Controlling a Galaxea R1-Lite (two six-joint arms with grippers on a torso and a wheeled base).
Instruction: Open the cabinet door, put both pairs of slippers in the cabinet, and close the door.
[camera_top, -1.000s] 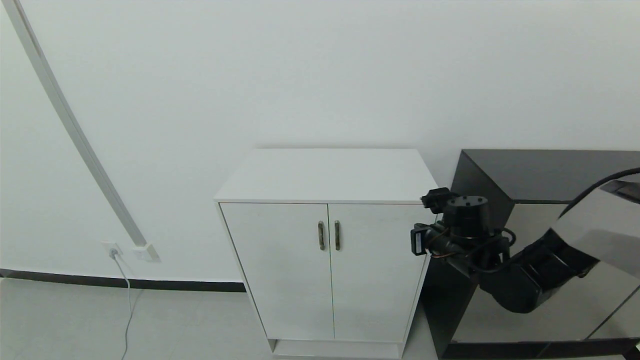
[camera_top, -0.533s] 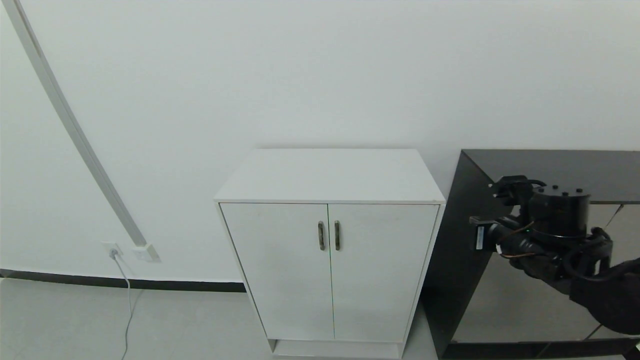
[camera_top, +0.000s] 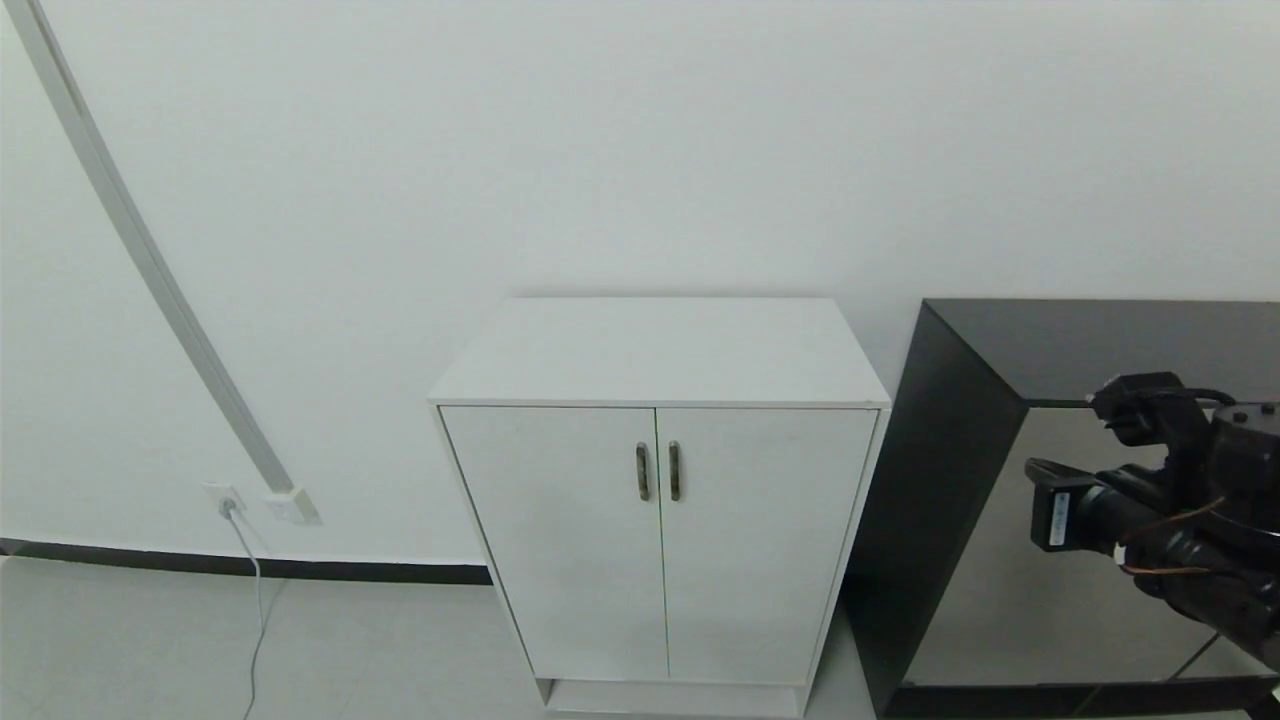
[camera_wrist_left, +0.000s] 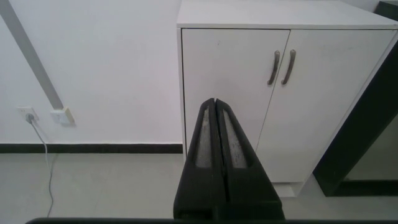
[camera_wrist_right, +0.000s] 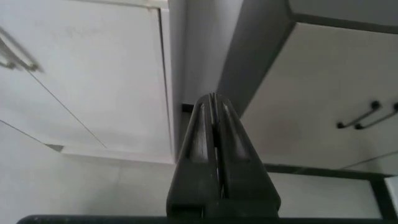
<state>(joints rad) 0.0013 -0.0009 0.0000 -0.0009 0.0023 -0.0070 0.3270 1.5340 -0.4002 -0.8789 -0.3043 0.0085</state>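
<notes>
The cabinet (camera_top: 660, 350) stands on the floor (camera_top: 150, 650) with its back against the wall (camera_top: 640, 150). It is a white box with a flat, matt top and square edges. Its left door (camera_top: 560, 540) and right door (camera_top: 760, 540) are both shut and meet at a thin vertical seam. A slim, dark metal bar handle sits on each side of that seam, the left handle (camera_top: 642, 471) and the right handle (camera_top: 674, 470), both upright and close together. Below the doors is a recessed white plinth.

Just beside the cabinet on the right stands a dark cabinet (camera_top: 950, 480) with a black side and top and a glossy front that reflects. Two dark bar handles (camera_wrist_right: 367, 115) show on that front in the right wrist view.

The right arm (camera_top: 1200, 520) hangs in front of the dark cabinet, well apart from the white doors. The right gripper (camera_wrist_right: 213, 99) has its fingers clenched together with nothing between them, and it points at the gap between the two cabinets. The left gripper (camera_wrist_left: 215, 102) is also clenched on nothing. It is low before the left door and apart from it.

To the left, a pale cable channel (camera_top: 140, 250) slants down the wall to a small box (camera_top: 292, 505). Beside the box is a socket (camera_top: 222, 497), from which a grey cord (camera_top: 258, 600) trails to the floor. A black skirting strip (camera_top: 250, 568) runs along the foot of the wall.
</notes>
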